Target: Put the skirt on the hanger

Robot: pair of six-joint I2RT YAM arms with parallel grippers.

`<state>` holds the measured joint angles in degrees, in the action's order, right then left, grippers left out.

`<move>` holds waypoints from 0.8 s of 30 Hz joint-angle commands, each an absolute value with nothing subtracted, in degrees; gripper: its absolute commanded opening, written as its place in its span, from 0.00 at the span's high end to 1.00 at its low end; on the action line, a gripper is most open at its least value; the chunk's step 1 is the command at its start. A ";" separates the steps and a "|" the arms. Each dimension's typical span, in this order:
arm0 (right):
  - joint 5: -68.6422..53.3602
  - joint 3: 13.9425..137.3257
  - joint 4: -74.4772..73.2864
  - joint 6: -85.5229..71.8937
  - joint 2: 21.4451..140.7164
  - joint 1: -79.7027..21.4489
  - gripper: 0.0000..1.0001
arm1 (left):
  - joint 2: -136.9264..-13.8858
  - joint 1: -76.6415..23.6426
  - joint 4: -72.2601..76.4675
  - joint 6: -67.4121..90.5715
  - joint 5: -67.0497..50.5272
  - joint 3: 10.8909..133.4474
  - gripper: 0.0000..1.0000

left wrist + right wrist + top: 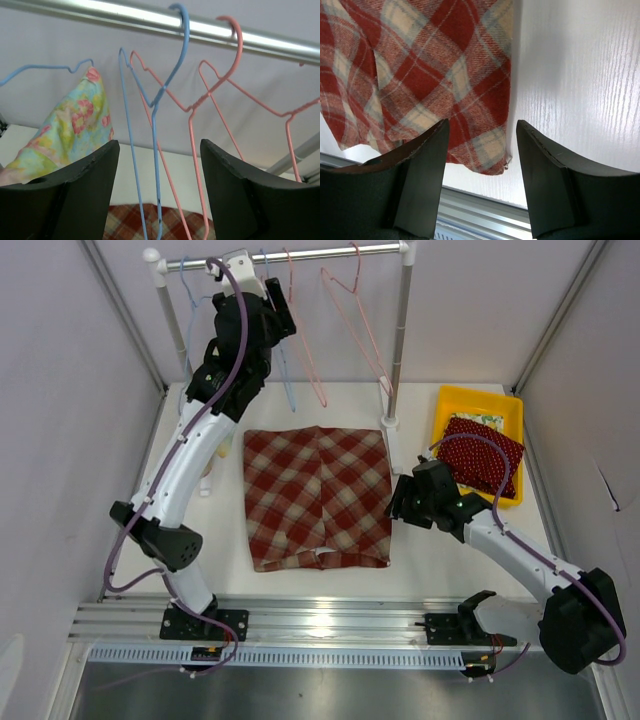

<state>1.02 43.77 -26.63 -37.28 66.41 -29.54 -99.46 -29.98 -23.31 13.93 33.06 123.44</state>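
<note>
At table (420,570) centre, the skirt (318,498) lies flat, well below the hanger (153,150) on the far-edge rail (300,255); the right tool (482,125), the nearer, sits just beside its right edge, jaws apart, empty; the left tool (159,165) faces the hanger, jaws likewise wide, holding nothing.

Skirt (318,498) flat on the table (420,560), rail (300,255) with hangers (192,106) behind it, tray (478,395) with cloth (485,455) to its right
</note>
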 commanded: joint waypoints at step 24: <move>0.88 45.00 -28.30 -34.28 64.51 -29.62 0.39 | -108.54 -24.79 -20.04 12.74 29.00 132.89 0.37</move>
